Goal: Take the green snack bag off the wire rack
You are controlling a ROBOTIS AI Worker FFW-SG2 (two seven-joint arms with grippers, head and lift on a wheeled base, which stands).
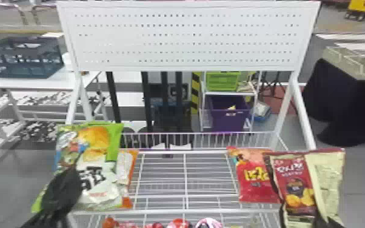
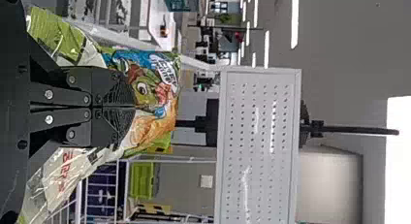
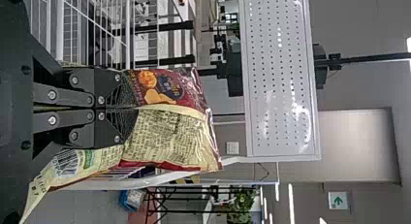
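Note:
At the left of the head view, my left gripper [image 1: 66,185] is shut on the green snack bag [image 1: 100,179], which stands upright over the left end of the wire rack [image 1: 160,210]. In the left wrist view, the left gripper [image 2: 134,107] pinches the crumpled green snack bag [image 2: 152,129], whose film spreads out on both sides of the fingers. On the right, my right gripper [image 1: 327,222] is in front of a maroon and cream bag [image 1: 295,185]. The right wrist view has the right gripper [image 3: 135,107] shut on this maroon and cream bag [image 3: 167,136].
An orange-edged bag [image 1: 127,169] is partly hidden behind the green one. A red bag [image 1: 257,179] lies at the rack's right, beside the maroon bag. Red packages [image 1: 179,223] sit lower at the front. A white pegboard [image 1: 185,39] rises behind the rack between slanted posts.

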